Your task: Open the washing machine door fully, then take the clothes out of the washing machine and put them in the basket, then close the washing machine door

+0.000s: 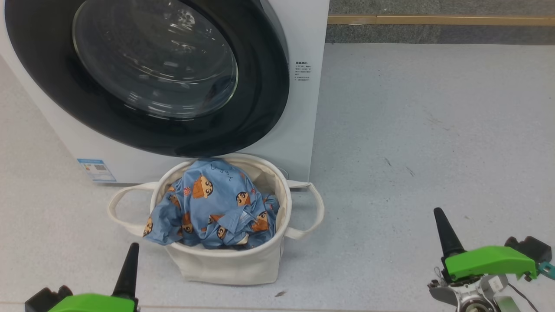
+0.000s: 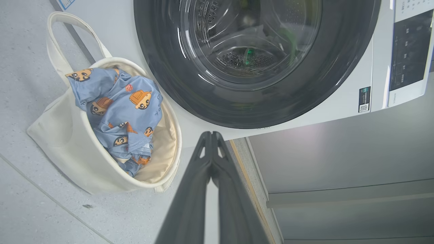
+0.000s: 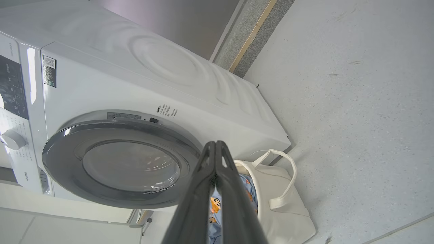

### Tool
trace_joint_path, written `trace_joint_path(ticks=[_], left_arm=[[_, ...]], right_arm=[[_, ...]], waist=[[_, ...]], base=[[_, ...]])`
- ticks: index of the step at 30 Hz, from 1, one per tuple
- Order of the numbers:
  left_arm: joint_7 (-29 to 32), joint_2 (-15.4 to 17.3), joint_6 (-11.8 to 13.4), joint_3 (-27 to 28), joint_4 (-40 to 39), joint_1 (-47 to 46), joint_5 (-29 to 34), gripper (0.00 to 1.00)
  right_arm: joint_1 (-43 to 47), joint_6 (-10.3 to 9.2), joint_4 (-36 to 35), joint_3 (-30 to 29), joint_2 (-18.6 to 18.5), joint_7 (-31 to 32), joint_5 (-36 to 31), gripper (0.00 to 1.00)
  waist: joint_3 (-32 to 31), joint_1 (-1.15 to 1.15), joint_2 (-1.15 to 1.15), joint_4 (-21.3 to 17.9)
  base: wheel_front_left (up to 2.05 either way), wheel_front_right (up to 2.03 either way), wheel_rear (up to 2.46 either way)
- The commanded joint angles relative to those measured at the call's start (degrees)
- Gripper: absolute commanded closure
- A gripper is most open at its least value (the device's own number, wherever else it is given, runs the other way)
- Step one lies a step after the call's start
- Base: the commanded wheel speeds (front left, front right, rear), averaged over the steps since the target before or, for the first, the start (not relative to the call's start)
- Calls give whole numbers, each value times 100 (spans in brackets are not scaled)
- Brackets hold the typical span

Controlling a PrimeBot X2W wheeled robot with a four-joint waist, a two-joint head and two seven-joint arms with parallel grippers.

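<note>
Hovering at the lower left of the head view, the left claw (image 1: 132, 251) is fully closed, with its two dark fingers (image 2: 200, 176) meeting tip to tip. It holds nothing and touches nothing. The right claw (image 1: 439, 214) at the lower right is closed in the same way and is also empty. Both claws point up that view toward the machine and sit well apart from the basket.

The one washing machine (image 1: 303, 108) stands on the grey floor (image 1: 412, 130), front toward the robot. Its single washing machine door (image 1: 43, 65) stands ajar, its right edge off that front, with the glass bowl facing outward. A small blue label (image 1: 96, 170) sits at the lower left corner.

One basket (image 1: 225, 268) stands upright just in front of the machine, below the door, mouth upward. Its two loop handles (image 1: 119, 208) stick out to the left and right.

The clothes (image 1: 212, 203) are heaped inside the basket as one crumpled blue bundle. One fold hangs over the near left rim. How many garments make up the heap cannot be told.
</note>
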Motion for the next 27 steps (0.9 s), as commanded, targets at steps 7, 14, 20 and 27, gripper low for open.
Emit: trace_joint_path(ticks=[7, 14, 20, 27], left_arm=[[116, -59, -101, 296, -88, -327, -357, 100], [193, -142, -149, 399, -34, -350, -631, 100], [260, -214, -190, 487, 12, -370, -865, 100], [337, -297, -237, 591, 65, -394, -1138, 100]], right_arm=[[-44, 0, -152, -112, 13, 124, 535, 100], [-24, 0, -137, -248, 31, 224, 954, 100], [-7, 0, -124, -365, 46, 310, 1312, 100], [12, 0, -109, -503, 65, 412, 1729, 100]], waist=[[-18, 0, 0, 8], [-35, 0, 0, 15], [-50, 0, 0, 21], [-67, 0, 0, 28]], base=[[0, 0, 0], [0, 0, 0], [0, 0, 0], [0, 0, 0]])
